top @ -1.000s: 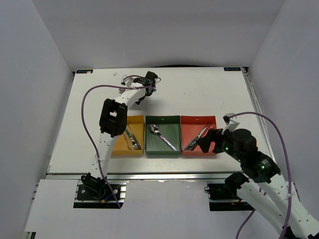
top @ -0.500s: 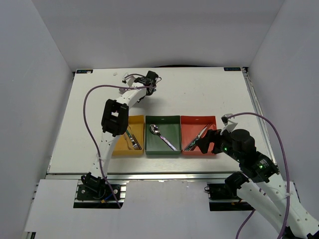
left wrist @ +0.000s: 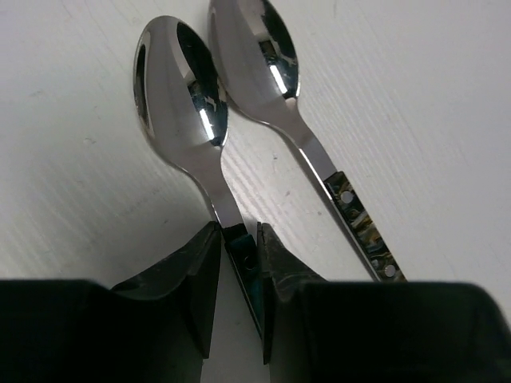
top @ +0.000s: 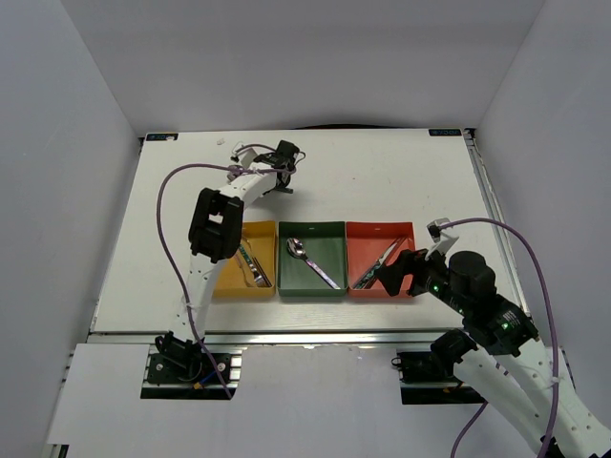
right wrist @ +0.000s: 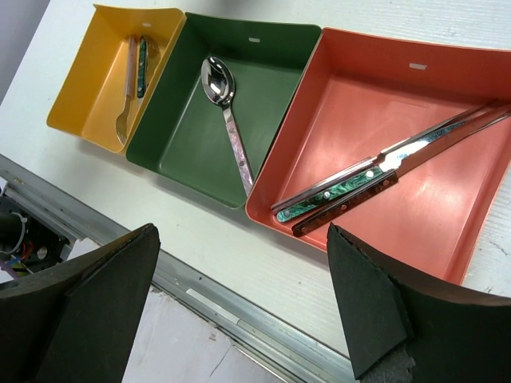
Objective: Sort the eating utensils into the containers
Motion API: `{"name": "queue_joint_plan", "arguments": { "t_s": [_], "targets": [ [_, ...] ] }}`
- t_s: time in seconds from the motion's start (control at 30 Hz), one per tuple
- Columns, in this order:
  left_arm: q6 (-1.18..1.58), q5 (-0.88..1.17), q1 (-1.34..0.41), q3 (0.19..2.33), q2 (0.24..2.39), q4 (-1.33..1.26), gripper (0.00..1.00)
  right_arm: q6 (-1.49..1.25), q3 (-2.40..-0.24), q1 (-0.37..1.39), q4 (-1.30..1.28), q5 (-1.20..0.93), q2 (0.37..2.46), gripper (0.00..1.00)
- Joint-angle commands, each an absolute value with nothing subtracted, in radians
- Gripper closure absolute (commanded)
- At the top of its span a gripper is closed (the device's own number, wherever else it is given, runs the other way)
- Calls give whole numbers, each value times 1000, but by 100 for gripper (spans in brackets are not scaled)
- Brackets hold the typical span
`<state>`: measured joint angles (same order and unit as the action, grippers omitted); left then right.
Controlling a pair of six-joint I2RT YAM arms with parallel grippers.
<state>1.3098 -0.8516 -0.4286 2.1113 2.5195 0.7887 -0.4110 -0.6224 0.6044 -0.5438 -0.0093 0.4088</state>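
In the left wrist view two spoons lie side by side on the white table. My left gripper [left wrist: 238,233] is shut on the handle of the left spoon [left wrist: 180,88], just behind its neck. The right spoon [left wrist: 267,56] lies free, its handle dark and patterned. In the top view the left gripper [top: 280,181] is at the far middle of the table. The yellow tray [right wrist: 80,88] holds utensils [right wrist: 132,72]. The green tray [right wrist: 180,148] holds one spoon [right wrist: 227,112]. The red tray [right wrist: 447,231] holds three knives [right wrist: 383,171]. My right gripper [right wrist: 241,239] is open and empty above the red tray's near corner.
The three trays [top: 311,227] stand in a row near the table's front edge, touching each other. A metal rail [right wrist: 239,319] runs along the near table edge. White walls enclose the table on three sides. The left arm's purple cable [top: 167,210] loops over the left side.
The left gripper has turned a little and settled lower at the far middle of the table. The right arm has shifted slightly toward the near edge, still open.
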Motion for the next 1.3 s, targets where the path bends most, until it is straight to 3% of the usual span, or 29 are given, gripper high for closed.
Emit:
{"name": "queue_joint_plan", "arguments": {
  "t_s": [0.0, 0.13, 0.17, 0.23, 0.27, 0.37, 0.47, 0.6, 0.63, 1.07, 1.27],
  "targets": [
    [1296, -781, -411, 1981, 2519, 865, 66, -393, -614, 604, -497, -29, 394, 11],
    [1307, -769, -400, 1892, 2468, 839, 65, -393, -614, 604, -500, -29, 387, 11],
    [1307, -761, -394, 1866, 2462, 828, 57, -393, -614, 604, -500, -31, 387, 11],
    [1298, -755, -387, 1845, 2453, 818, 55, -393, -614, 604, -500, -32, 384, 11],
    [1292, -744, -379, 1829, 2447, 802, 66, -393, -614, 604, -500, -32, 385, 11],
    [1282, -718, -362, 1806, 2436, 776, 67, -396, -614, 604, -502, -31, 383, 11],
    [1262, -696, -353, 1783, 2431, 752, 75, -396, -614, 604, -503, -31, 383, 11],
    [1247, -692, -348, 1769, 2412, 741, 98, -397, -615, 604, -503, -28, 383, 11],
    [1246, -690, -347, 1757, 2405, 735, 100, -397, -614, 604, -503, -28, 385, 11],
    [1278, -779, -333, 1606, 2129, 576, 100, -397, -614, 604, -509, -25, 403, 11],
    [1264, -744, -295, 1631, 2114, 557, 100, -402, -618, 604, -517, -21, 406, 11]
  ]
}}
